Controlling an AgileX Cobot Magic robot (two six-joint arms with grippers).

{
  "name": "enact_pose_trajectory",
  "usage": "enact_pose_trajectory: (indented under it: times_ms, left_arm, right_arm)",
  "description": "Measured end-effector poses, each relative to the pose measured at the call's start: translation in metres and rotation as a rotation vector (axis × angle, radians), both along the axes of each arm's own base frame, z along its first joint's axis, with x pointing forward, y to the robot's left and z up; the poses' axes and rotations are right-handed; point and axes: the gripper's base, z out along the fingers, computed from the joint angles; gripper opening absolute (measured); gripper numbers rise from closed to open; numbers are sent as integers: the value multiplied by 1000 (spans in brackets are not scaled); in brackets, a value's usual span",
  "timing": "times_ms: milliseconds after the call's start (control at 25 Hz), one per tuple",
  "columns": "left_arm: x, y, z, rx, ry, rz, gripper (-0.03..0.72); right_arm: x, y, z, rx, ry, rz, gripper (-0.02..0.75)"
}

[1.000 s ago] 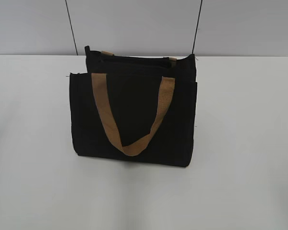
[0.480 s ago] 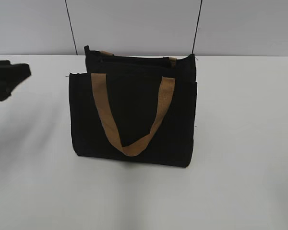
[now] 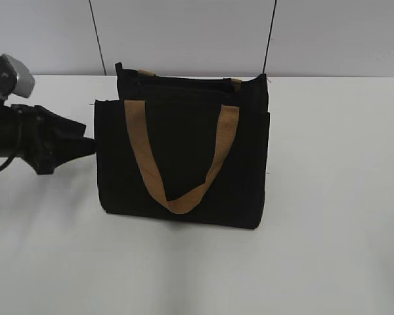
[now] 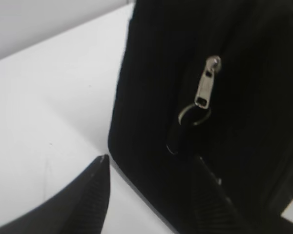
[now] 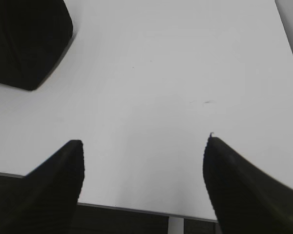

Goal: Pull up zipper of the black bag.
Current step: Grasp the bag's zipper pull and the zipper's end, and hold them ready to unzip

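The black bag (image 3: 180, 164) stands upright in the middle of the white table, with a tan handle (image 3: 177, 157) hanging down its front. My left gripper (image 3: 85, 146) is open and empty at the bag's left side. In the left wrist view the gripper (image 4: 151, 163) has one finger over the table and the other in front of the bag (image 4: 151, 97). The zipper's silver pull tab (image 4: 206, 83), with a ring below it, shows just beyond the fingers. My right gripper (image 5: 144, 144) is open and empty over bare table; a corner of the bag (image 5: 27, 41) shows at its far left.
The white table (image 3: 328, 197) spreads around the bag. A grey panelled wall (image 3: 184, 33) runs behind it. The table's near edge (image 5: 136, 210) shows below the right gripper.
My left arm has come in from the left edge toward the bag's left side. The bag has not moved.
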Motion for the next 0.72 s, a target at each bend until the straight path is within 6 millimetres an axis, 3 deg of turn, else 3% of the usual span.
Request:
enact_pose_trajectory:
  times_ms: [280,480,720]
  left_arm:
    - [14,-7,-39,-44,66,-117,368]
    - [27,-12,-45,-124,50,-171,330]
    - [26,-29,-50,-121,60,-220,312]
  right_arm:
    - [0,0,0,0,0,0,576]
    - [0,0,0,0,0,0,576]
    - [0,0,0,0,0,0,576]
